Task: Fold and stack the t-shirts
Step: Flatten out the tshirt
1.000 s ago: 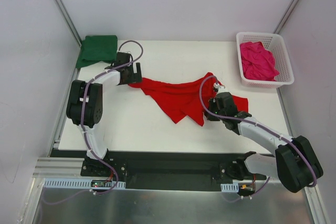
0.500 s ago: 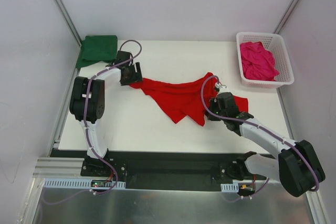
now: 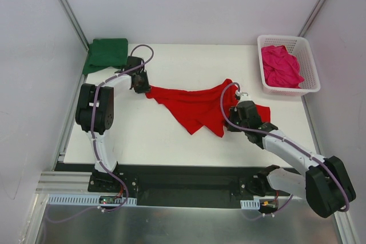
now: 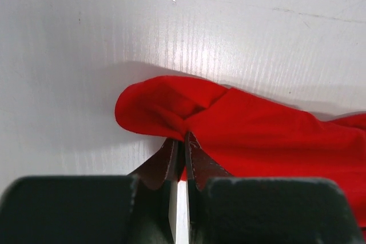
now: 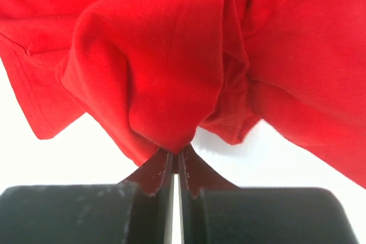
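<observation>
A bright red t-shirt [image 3: 194,107] lies crumpled across the middle of the white table [image 3: 143,135]. My left gripper [image 3: 142,86] is shut on its left corner; the left wrist view shows the red cloth [image 4: 189,110] pinched at the fingertips [image 4: 168,155]. My right gripper [image 3: 235,106] is shut on a bunched fold at the shirt's right side, and red cloth [image 5: 166,67] hangs from the closed tips in the right wrist view. A folded dark green t-shirt [image 3: 106,54] rests at the table's far left corner. A magenta-pink t-shirt [image 3: 280,66] is bundled in the basket.
A white lattice basket [image 3: 309,81] stands at the far right corner of the table. Slanted metal posts rise at the back left [image 3: 66,4] and back right [image 3: 320,4]. The arms' black mounting rail [image 3: 183,184] runs along the near edge.
My left gripper was wide open beside the red shirt's left corner a second ago; it has closed on that corner. The right gripper kept its hold and barely moved.
</observation>
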You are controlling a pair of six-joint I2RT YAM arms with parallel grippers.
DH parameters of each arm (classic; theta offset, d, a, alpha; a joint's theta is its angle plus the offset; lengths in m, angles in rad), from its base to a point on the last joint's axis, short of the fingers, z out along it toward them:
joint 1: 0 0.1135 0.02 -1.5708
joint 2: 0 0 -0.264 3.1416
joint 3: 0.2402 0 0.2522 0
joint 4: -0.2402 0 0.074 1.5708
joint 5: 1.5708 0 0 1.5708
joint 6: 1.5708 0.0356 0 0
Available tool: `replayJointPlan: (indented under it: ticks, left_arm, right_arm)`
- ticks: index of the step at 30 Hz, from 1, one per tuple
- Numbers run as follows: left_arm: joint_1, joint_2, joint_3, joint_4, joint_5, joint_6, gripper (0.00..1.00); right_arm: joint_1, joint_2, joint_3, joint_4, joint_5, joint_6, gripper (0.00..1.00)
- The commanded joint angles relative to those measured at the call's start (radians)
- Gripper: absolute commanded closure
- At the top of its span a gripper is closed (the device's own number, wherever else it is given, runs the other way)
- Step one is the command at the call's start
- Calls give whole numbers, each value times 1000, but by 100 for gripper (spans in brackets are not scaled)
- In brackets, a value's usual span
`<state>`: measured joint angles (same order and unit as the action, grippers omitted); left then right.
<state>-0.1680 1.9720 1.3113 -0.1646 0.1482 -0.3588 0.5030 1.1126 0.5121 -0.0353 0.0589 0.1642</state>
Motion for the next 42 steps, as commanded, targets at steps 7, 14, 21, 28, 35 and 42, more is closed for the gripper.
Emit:
replayJointPlan:
  ticks: [7,14,21,28,35,42]
  left_arm:
    - [30,-215,-6,-36,117,-31,100]
    - [45,-329,-3,-75,140,-37,100]
    - [79,-403,-12,-110,157,-37,100]
    - [99,-493,-44,-144,177,-39,100]
    - [102,-570,-41,-176,240,-51,100]
    - [102,-647,-194,-200,415,-98,100]
  right_arm:
    - [0,-244,245,-294,200,-101,98]
    - [-4,-355,358,-416,288,-137,98]
    - [-6,-436,416,-509,389,-157,98]
    - [-4,-494,485,-583,461,-190,98]
    - [-6,-510,577,-641,489,-227,98]
    - [-4,-540,637,-748,461,-193,98]
